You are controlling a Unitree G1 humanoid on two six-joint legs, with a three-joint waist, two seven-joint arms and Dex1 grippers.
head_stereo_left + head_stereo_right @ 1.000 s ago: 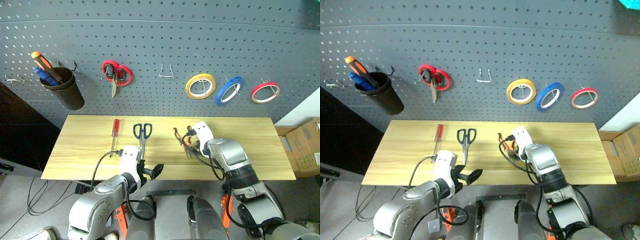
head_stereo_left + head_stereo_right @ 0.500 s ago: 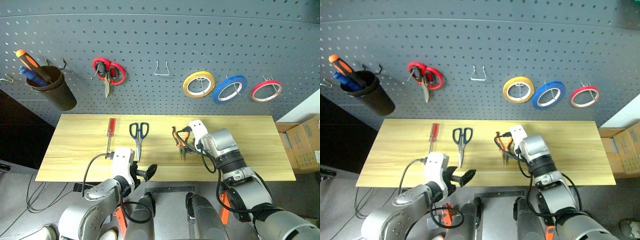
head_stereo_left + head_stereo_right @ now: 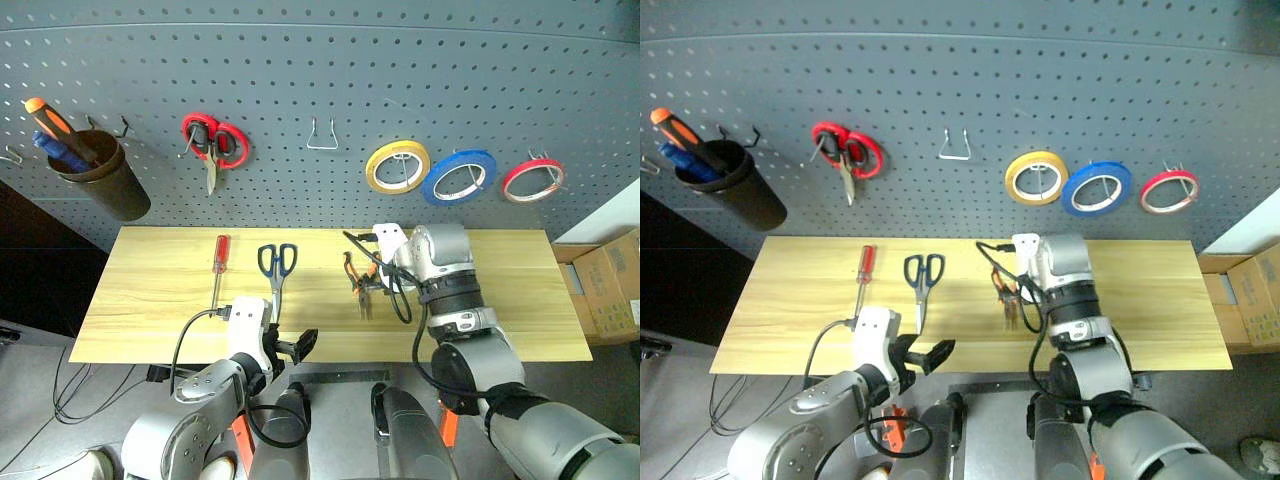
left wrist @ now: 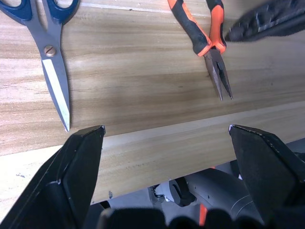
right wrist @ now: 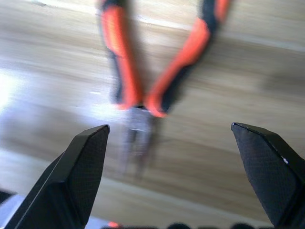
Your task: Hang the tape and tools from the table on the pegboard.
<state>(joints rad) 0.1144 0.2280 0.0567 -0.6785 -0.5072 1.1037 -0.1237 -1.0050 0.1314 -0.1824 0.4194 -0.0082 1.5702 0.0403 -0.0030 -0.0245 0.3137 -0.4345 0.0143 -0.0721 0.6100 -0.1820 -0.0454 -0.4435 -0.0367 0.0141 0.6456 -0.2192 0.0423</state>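
Observation:
The blue tape hangs on a pegboard hook between a yellow ring and a red ring. On the table lie the red-handled screwdriver, the dark-handled scissors and the orange-and-black pliers. My right gripper hangs open just above the pliers, pointing steeply down, with the handles lying between its spread fingers and not gripped. At the table's front edge my left gripper stands open and empty, short of the scissors and the pliers.
On the pegboard hang red-handled scissors, a yellow tape ring, a red tape ring, a bare metal hook and a dark cup holding screwdrivers. A cardboard box stands to the right of the table.
My right gripper has risen, shifted left over the pliers and rolled at the wrist. The blue tape ring has swung flatter against the board. The left gripper stayed put; the camera tilted.

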